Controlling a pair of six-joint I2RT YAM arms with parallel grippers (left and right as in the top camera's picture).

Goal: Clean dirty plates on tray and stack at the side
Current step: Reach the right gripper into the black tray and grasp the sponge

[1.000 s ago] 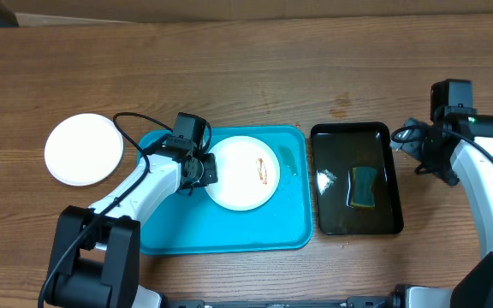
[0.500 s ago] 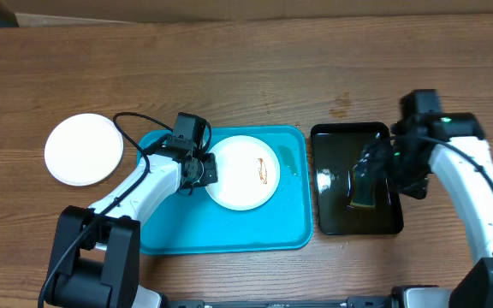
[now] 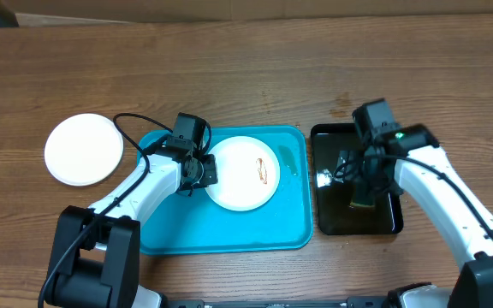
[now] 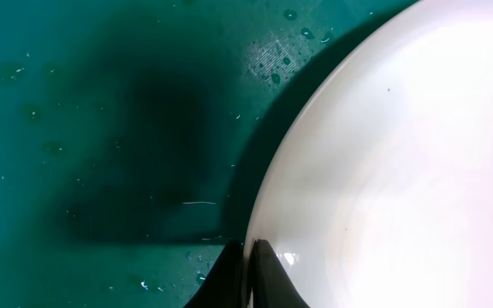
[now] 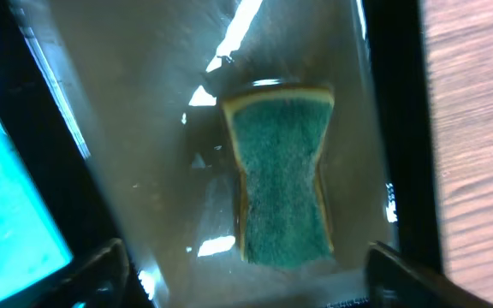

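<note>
A white plate [image 3: 240, 174] with a reddish-brown smear [image 3: 264, 172] lies on the turquoise tray [image 3: 229, 231]. My left gripper [image 3: 202, 169] is shut on that plate's left rim. In the left wrist view the fingertips [image 4: 248, 267] pinch the plate [image 4: 383, 162] edge above the wet tray [image 4: 101, 128]. A second white plate [image 3: 83, 149] rests on the bare wood at the left. My right gripper [image 3: 359, 184] hangs open over a green sponge [image 5: 282, 171] in the black tray [image 3: 332, 218]. Its fingers [image 5: 101, 267] stand wide on either side of the sponge, apart from it.
The black tray [image 5: 405, 128] holds shallow water with glints around the sponge [image 3: 363, 204]. Brown wood-grain tabletop [image 3: 229, 77] runs behind both trays and to the right [image 5: 478, 128]. A cable loops over my left arm [image 3: 131, 120].
My right arm has swung left from the table's right edge to over the black tray and the sponge, its jaws narrowing slightly. The left gripper and plate have not moved.
</note>
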